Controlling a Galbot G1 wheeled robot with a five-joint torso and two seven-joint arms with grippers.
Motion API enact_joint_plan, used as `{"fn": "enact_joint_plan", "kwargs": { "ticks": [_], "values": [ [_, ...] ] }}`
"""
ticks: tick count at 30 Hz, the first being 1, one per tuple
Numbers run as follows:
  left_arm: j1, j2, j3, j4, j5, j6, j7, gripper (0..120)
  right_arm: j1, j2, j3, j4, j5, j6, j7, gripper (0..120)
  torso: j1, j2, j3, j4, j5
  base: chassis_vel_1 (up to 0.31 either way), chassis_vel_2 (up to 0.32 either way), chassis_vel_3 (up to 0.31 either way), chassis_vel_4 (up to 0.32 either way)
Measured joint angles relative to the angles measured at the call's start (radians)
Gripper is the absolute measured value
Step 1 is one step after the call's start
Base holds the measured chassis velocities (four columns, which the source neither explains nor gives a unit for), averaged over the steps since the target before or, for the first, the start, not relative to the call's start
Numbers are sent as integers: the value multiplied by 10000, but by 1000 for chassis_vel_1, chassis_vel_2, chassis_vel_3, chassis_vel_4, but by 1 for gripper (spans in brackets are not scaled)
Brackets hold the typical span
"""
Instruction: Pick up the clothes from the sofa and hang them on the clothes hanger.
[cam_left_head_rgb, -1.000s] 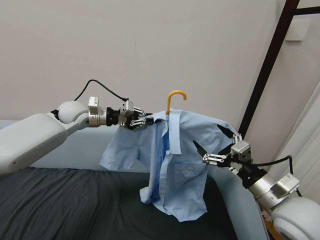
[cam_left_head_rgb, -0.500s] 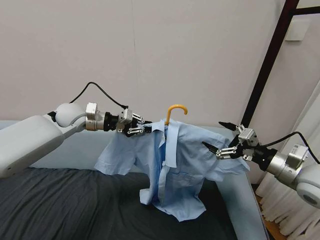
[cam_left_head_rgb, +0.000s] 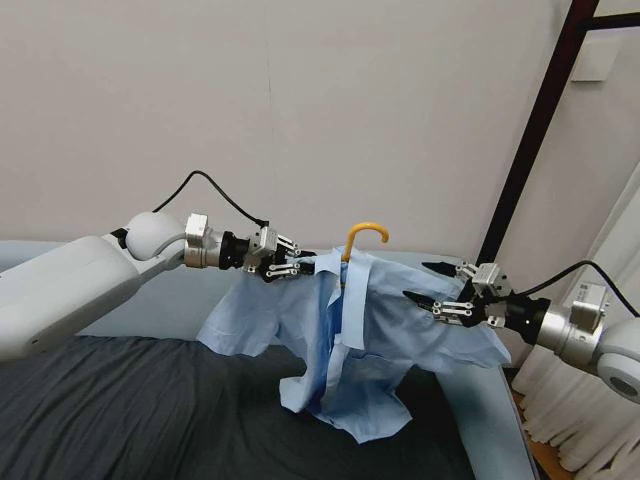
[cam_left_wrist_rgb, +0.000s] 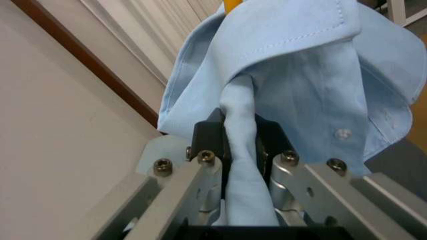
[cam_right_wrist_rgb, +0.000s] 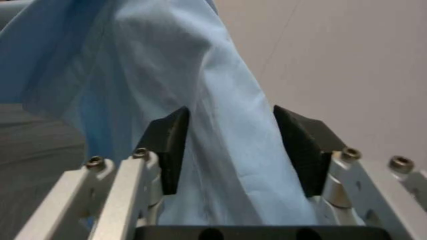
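Blue shirt (cam_left_head_rgb: 360, 340) on its hanger, held up by the left arm above the sofa (cam_left_head_rgb: 120, 410)
Head view: over the last second the right gripper (cam_left_head_rgb: 440, 292) has moved down a little by the shirt's far shoulder, at 4 o'clock of the orange hanger hook (cam_left_head_rgb: 366, 237). The cloth there has sunk and spread; the garment is held only by the left gripper and its hanger is not yet hung on anything. The left gripper (cam_left_head_rgb: 285, 267) has the collar side at 9 o'clock of the hook, and the shirt tail drops toward 6 o'clock over the dark seat. Left wrist view: the jaws are clamped together on a twisted strip of the shirt (cam_left_wrist_rgb: 300, 75) just under the collar. Right wrist view: the jaws stand wide apart, with a fold of the shirt (cam_right_wrist_rgb: 167, 60) running between the pads (cam_right_wrist_rgb: 170, 140), lying loose and not pinched
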Motion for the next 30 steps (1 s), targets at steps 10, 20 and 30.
{"fn": "enact_joint_plan", "kwargs": {
  "ticks": [10,20,30],
  "values": [
    [201,145,-178,-254,165,-90,-10,7,-138,-251,59,237,200,75,-113,15,0,0,0,2,-3,0,0,0,0],
    [439,111,-363,-284,266,-196,-211,7,-370,-318,196,307,40,273,-93,11,0,0,0,0,-2,0,0,0,0],
    [583,255,-575,-285,265,-213,-323,29,-378,2,135,185,-295,379,46,11,0,1,0,2,-3,0,0,0,0]
  ]
}}
